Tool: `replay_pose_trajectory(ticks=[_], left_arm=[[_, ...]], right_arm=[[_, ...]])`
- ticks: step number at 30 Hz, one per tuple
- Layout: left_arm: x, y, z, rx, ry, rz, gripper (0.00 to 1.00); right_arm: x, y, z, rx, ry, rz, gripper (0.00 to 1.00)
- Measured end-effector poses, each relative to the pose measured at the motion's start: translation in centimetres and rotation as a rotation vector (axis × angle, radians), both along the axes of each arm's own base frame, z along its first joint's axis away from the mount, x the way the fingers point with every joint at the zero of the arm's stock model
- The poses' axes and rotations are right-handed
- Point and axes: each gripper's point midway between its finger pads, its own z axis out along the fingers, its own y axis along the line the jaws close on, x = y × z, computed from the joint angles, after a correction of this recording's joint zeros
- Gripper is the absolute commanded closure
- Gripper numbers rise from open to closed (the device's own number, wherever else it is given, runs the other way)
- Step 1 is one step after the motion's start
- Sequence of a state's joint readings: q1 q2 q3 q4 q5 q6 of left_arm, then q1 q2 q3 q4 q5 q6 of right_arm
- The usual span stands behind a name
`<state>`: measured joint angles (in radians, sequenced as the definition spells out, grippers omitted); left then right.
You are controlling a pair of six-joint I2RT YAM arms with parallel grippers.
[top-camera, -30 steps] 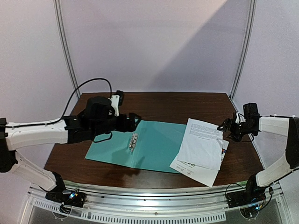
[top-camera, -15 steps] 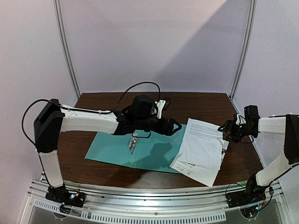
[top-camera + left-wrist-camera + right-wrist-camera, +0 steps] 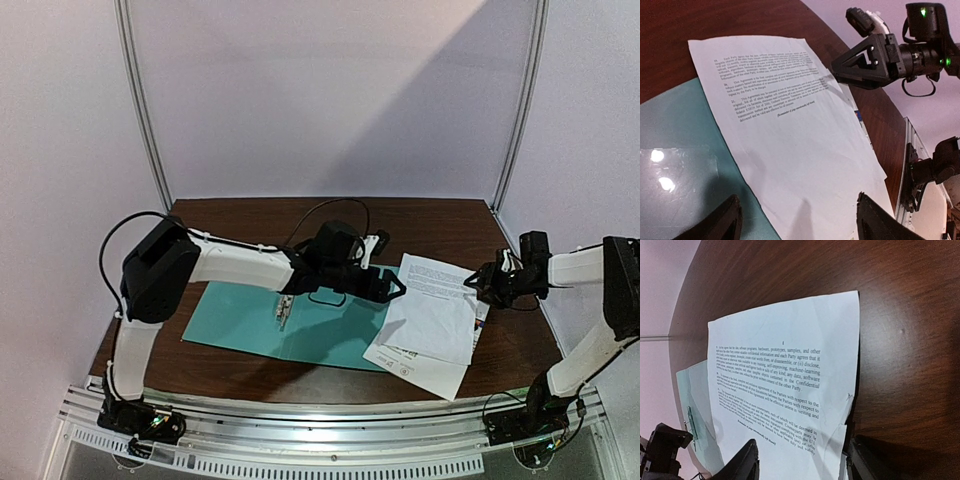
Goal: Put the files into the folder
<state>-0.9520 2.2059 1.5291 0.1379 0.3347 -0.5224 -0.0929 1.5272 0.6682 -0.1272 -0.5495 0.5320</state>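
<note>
The teal folder [image 3: 310, 325] lies open and flat on the table, its metal clip [image 3: 285, 308] along the spine. The files overlap its right edge: a white sheet of black text [image 3: 435, 305] on top, and a second sheet [image 3: 420, 368] sticking out below it. My left gripper [image 3: 393, 288] hovers open over the text sheet's left edge [image 3: 790, 130], one finger [image 3: 725, 222] over the folder [image 3: 675, 150]. My right gripper [image 3: 478, 284] stands open at the sheet's right edge [image 3: 790, 375], with fingers [image 3: 742, 462] on either side of that edge. Neither holds anything.
The dark wooden table [image 3: 420, 225] ends close behind my right gripper at its right edge [image 3: 545, 330]. An aluminium rail [image 3: 320, 440] runs along the near side. Two slanted frame poles [image 3: 140, 100] stand at the back corners. A black cable [image 3: 320, 210] loops over the left arm.
The left arm has swung right, from the folder's left part across it to the text sheet. The right gripper has stayed almost in place at the sheet's right edge.
</note>
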Motion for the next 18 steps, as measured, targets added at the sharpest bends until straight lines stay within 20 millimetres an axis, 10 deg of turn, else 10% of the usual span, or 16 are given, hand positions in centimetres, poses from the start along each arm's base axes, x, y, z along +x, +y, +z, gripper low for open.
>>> replay_pose_trajectory(ticks=[18], left_arm=[[0.2, -1.6, -4.8, 0.023, 0.091, -0.020, 0.31]], right_arm=[[0.2, 0.6, -1.6, 0.050, 0.037, 0.012, 0.97]])
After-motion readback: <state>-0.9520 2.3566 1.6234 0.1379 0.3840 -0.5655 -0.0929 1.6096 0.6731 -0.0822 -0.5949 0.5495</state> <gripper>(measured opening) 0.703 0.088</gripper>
